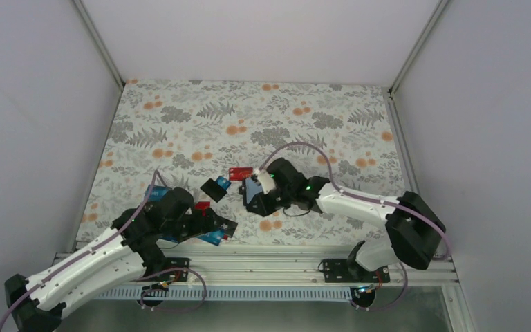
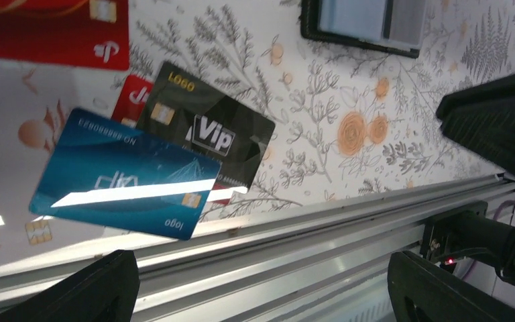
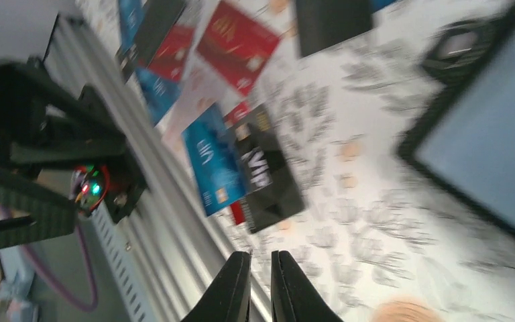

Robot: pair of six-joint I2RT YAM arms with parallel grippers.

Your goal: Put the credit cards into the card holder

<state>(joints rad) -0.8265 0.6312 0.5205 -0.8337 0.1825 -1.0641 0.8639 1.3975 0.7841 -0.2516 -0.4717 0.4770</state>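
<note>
The card holder (image 1: 251,193) lies open on the floral mat, black-rimmed and grey-blue inside; it shows in the left wrist view (image 2: 365,20) and in the right wrist view (image 3: 483,151). A blue card (image 2: 124,174), a black VIP card (image 2: 204,131) and a red card (image 2: 129,94) overlap by the front rail. Another red card (image 2: 50,30) lies apart. My left gripper (image 1: 222,227) (image 2: 261,295) is open wide and empty, over the rail. My right gripper (image 1: 259,206) (image 3: 260,282) is shut and empty, beside the holder. The right wrist view is blurred.
A metal rail (image 2: 295,248) runs along the mat's near edge. A red card (image 1: 240,172), a black card (image 1: 213,188) and a blue card (image 1: 222,183) lie mid-mat. More cards (image 3: 238,43) lie near the left arm. Grey walls enclose the table.
</note>
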